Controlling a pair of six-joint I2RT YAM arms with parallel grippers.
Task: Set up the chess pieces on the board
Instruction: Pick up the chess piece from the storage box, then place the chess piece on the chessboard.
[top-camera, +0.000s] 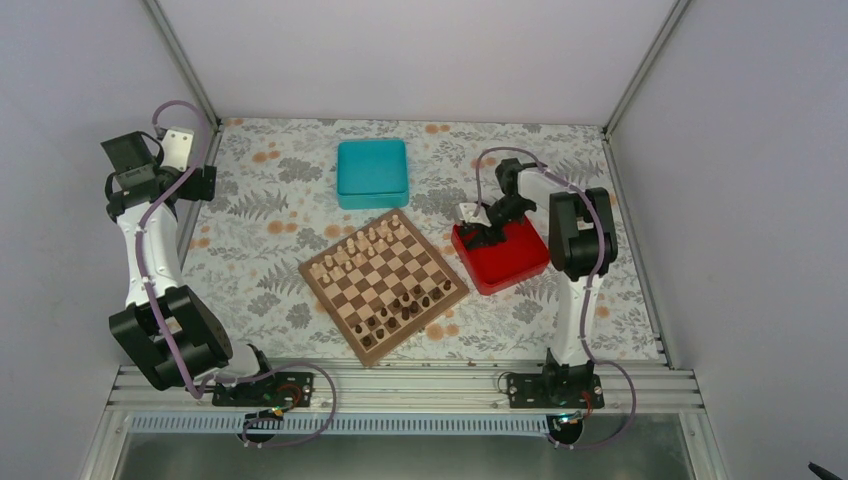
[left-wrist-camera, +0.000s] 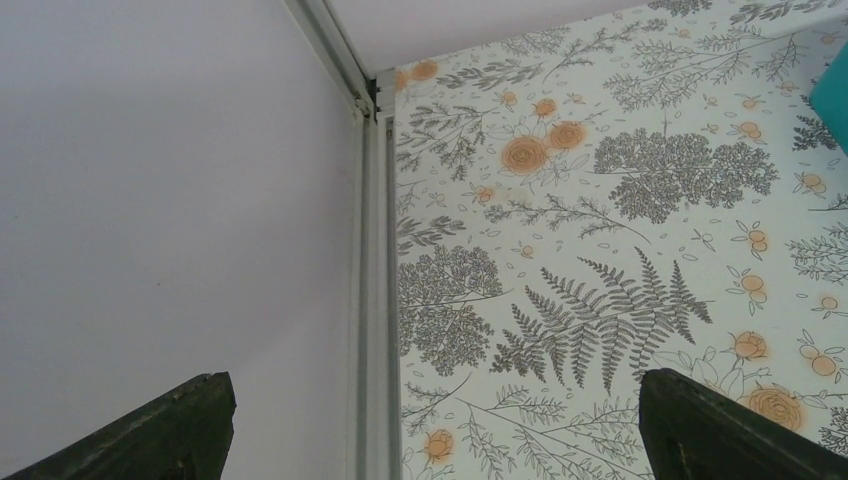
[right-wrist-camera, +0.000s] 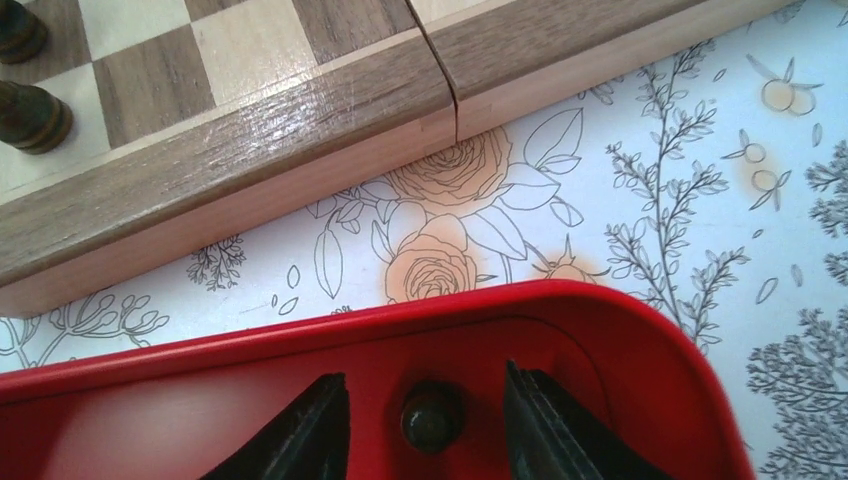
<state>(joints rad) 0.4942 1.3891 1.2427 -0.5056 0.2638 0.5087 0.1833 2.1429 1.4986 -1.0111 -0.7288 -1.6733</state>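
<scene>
One rounded dark piece (right-wrist-camera: 431, 416) sits in glossy red tray (right-wrist-camera: 620, 330).

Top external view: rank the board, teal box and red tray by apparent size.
1. board
2. teal box and red tray: near alike, and the tray is partly hidden by the right arm, so unranked.

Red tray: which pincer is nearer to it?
Right. The right pincer reaches down into the red tray, open around a dark chess piece there. The left pincer hangs open over the far left corner of the table, well away.
</scene>
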